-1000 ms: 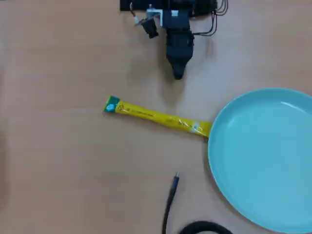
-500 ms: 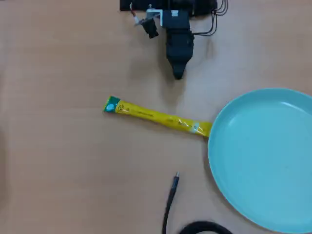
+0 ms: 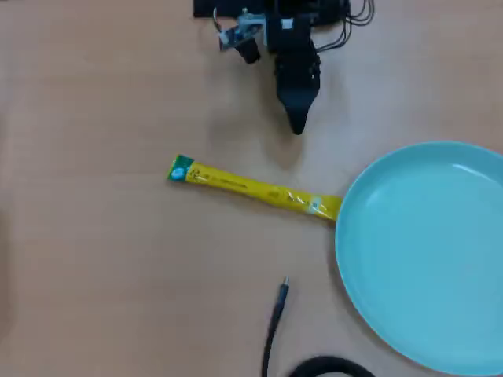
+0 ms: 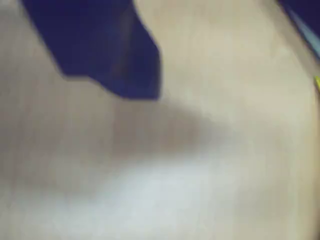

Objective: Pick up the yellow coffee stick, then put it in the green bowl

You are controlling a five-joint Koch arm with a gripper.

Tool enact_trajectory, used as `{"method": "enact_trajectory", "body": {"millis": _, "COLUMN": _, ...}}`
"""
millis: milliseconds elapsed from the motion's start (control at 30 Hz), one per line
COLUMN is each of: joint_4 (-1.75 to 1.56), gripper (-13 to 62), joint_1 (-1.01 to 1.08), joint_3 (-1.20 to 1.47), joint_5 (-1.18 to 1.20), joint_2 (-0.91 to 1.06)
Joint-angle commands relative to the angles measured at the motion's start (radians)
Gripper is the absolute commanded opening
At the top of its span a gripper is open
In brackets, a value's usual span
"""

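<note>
Looking down in the overhead view, the yellow coffee stick (image 3: 253,188) is seen lying flat on the wooden table (image 3: 102,259), slightly slanted, with its green end to the left and its right end touching the rim of the green bowl (image 3: 428,251). The gripper (image 3: 298,126) is seen above the stick, near the top edge, well apart from it and holding nothing. Only one dark tip is shown, so whether the claw is open or closed cannot be told. The sachet is judged to be light, thin and rather soft, with a smooth wrapper, so it is best taken across its narrow width near the middle. The bowl is cut off at the right edge, and a black cable (image 3: 274,320) at the bottom.

In the wrist view, almost everything is blurred. A dark blue shape (image 4: 105,47), probably one finger, is seen over the pale table.
</note>
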Motion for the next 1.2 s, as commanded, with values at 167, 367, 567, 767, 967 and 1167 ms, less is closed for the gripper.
{"method": "enact_trajectory", "body": {"millis": 167, "joint_4": 0.318, "gripper": 41.4, "joint_1": 0.003, "joint_3": -0.192, "joint_5": 0.008, "joint_2": 0.098}}
{"method": "enact_trajectory", "body": {"millis": 367, "joint_4": 0.433, "gripper": 41.4, "joint_1": -0.003, "joint_3": -0.322, "joint_5": 0.009, "joint_2": 0.098}}
{"method": "enact_trajectory", "body": {"millis": 567, "joint_4": 0.505, "gripper": 41.6, "joint_1": -0.028, "joint_3": -0.442, "joint_5": 0.008, "joint_2": 0.097}}
{"method": "enact_trajectory", "body": {"millis": 767, "joint_4": 0.658, "gripper": 41.5, "joint_1": -0.04, "joint_3": -0.632, "joint_5": -0.005, "joint_2": 0.064}}
{"method": "enact_trajectory", "body": {"millis": 967, "joint_4": 0.864, "gripper": 41.4, "joint_1": -0.04, "joint_3": -0.856, "joint_5": 0.0, "joint_2": -0.038}}
{"method": "enact_trajectory", "body": {"millis": 1167, "joint_4": 0.92, "gripper": 41.2, "joint_1": -0.029, "joint_3": -0.973, "joint_5": 0.009, "joint_2": -0.074}}
